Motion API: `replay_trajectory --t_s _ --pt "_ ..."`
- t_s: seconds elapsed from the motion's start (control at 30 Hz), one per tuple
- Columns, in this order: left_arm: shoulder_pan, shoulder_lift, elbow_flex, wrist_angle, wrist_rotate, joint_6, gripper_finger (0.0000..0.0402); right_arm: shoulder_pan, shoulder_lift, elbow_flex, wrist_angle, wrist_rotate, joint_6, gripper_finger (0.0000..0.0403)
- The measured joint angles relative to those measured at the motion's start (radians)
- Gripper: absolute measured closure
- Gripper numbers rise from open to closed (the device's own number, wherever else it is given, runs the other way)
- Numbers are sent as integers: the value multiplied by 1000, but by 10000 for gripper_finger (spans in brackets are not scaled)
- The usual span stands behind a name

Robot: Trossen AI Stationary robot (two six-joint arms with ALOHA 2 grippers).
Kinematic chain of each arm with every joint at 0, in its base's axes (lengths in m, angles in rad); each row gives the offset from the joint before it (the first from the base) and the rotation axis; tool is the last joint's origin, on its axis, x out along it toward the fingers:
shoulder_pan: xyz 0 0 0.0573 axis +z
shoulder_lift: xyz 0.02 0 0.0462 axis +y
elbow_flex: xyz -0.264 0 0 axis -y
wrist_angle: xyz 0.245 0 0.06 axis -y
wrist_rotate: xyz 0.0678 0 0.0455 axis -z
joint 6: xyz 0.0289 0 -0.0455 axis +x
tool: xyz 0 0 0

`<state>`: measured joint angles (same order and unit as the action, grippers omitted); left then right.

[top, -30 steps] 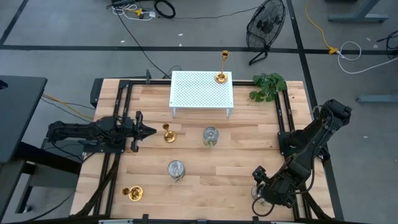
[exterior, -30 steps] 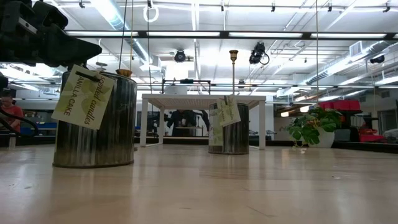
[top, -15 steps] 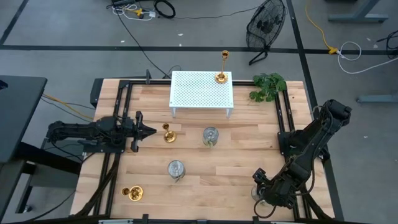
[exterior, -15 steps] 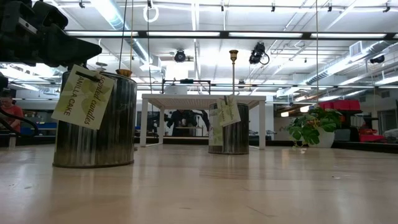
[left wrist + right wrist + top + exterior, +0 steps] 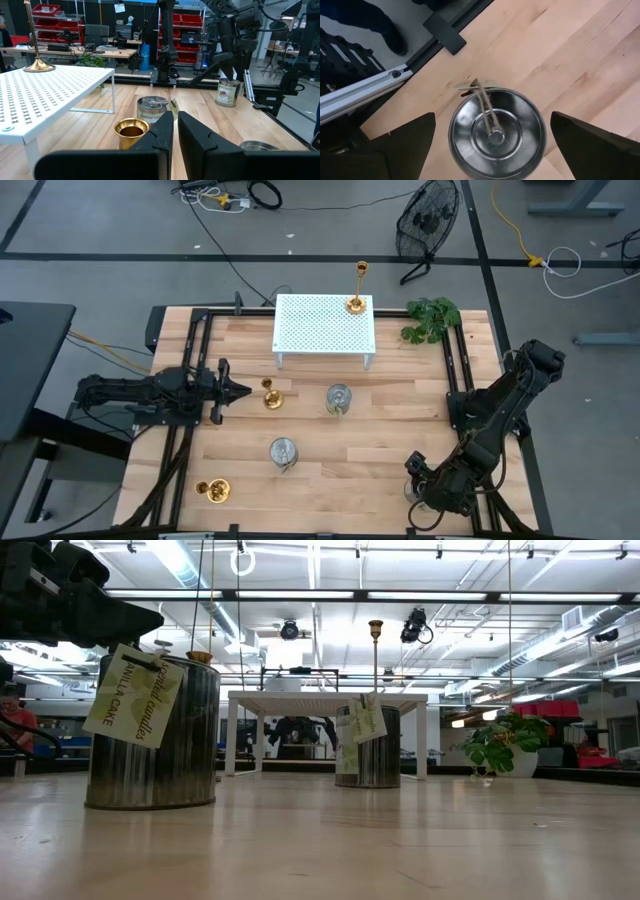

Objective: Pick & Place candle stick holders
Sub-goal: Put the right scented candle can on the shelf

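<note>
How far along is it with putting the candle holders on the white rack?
Done: one gold holder stands on the white rack. In hand: the open right gripper straddles a silver tin. Left: two gold holders and two tins on the table; left gripper shut, empty.

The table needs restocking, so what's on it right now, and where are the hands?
Gold candle stick holders: three; one on the white rack at its back right corner, one mid-table left, one front left.
Silver candle tins: three; centre, front centre, front right under the right hand.
Green plant: one, back right.
Left hand: shut, beside the mid-table gold holder.
Right hand: open, above the front-right silver tin.
</note>
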<state>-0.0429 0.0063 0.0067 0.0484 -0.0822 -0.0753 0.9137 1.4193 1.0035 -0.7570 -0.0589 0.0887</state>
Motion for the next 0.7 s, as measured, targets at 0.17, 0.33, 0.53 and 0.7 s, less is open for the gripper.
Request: replay_trajectory --t_s 0.17,0.33,0.53,0.7 --pt "0 0 0 0 0 0 369 0 0 0 -1 32 -1 3" --pt "0 0 0 0 0 0 369 0 0 -1 -4 31 -1 3" --pt "0 0 0 0 0 0 369 0 0 -32 5 20 1 3" --pt "0 0 0 0 0 0 369 0 0 -59 27 17 0 3"
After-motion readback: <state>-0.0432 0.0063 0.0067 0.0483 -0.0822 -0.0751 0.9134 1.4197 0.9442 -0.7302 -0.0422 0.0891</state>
